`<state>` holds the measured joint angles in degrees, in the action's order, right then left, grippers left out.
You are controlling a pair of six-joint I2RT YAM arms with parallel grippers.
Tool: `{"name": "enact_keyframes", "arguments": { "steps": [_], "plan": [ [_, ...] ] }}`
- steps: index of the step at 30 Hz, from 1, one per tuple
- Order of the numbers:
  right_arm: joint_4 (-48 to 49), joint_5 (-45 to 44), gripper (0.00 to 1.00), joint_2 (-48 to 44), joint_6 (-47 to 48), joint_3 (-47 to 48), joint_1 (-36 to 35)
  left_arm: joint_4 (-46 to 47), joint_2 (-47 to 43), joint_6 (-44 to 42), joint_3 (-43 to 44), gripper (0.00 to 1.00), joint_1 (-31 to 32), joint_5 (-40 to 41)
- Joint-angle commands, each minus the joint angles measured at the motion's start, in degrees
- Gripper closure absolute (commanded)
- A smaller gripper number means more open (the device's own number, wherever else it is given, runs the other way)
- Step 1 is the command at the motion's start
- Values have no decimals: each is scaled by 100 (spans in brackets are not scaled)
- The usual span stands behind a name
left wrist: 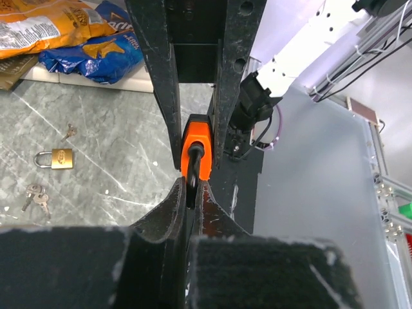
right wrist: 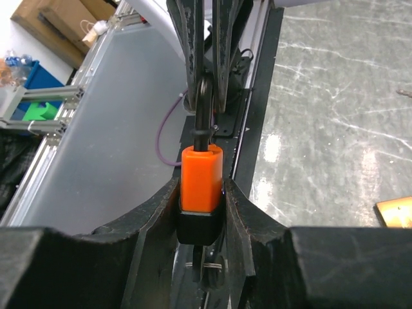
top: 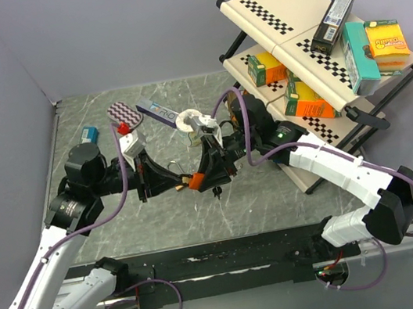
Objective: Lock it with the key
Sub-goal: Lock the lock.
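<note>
Top external: above the table (top: 124, 228), the orange padlock (top: 195, 181) hangs between left gripper (top: 182, 182) and right gripper (top: 204, 175). Left wrist: the left gripper pinches the shackle (left wrist: 192, 177), and a sideways tug could slip it out. Right wrist: the jaws clamp the padlock's orange body, and an off-axis push may twist it loose.

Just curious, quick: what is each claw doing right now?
Left claw: closed on the orange padlock, by its shackle.
Right claw: closed on the padlock's body.

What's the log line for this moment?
hold: orange plastic padlock mid-air | left jaws: shut on its black metal shackle | right jaws: shut on its body | brass padlock: on grey table
</note>
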<state>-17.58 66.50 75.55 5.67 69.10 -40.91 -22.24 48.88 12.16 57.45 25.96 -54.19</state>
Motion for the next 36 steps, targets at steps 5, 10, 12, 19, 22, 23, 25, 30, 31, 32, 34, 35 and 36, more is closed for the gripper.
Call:
{"name": "enact_keyframes", "arguments": {
  "steps": [5,10,12,19,22,23,25,30,31,32,34,35,36],
  "plan": [
    [519,390,100,-365,224,271,-67,-97,69,-373,38,99,-55,94],
    [1028,250,100,-260,-110,288,-58,273,200,-83,-155,99,67,-312],
    [1204,241,100,-164,-215,411,-75,325,244,-56,-260,99,137,-250],
    [1345,249,100,56,-418,797,-119,439,420,-4,-655,99,304,-223],
    [1415,214,100,135,-427,885,-163,676,403,197,-831,99,507,-153],
    [1485,197,100,144,-427,903,-189,860,420,294,-876,99,533,-188],
    [1538,161,100,214,-435,982,-216,958,464,479,-998,99,586,-232],
    [1723,188,100,311,-523,1088,-251,1230,508,761,-1236,99,753,-197],
    [1715,214,100,346,-506,1158,-260,1257,517,840,-1315,99,771,-188],
    [1697,223,100,355,-497,1184,-251,1292,534,866,-1333,99,779,-179],
    [1566,232,100,347,-375,1228,-251,1213,561,858,-1324,99,771,-127],
    [1522,232,100,329,-339,1211,-251,1170,552,867,-1298,99,718,-100],
    [1425,232,100,277,-304,1150,-243,1082,535,823,-1228,99,666,-100]
  ]
}}
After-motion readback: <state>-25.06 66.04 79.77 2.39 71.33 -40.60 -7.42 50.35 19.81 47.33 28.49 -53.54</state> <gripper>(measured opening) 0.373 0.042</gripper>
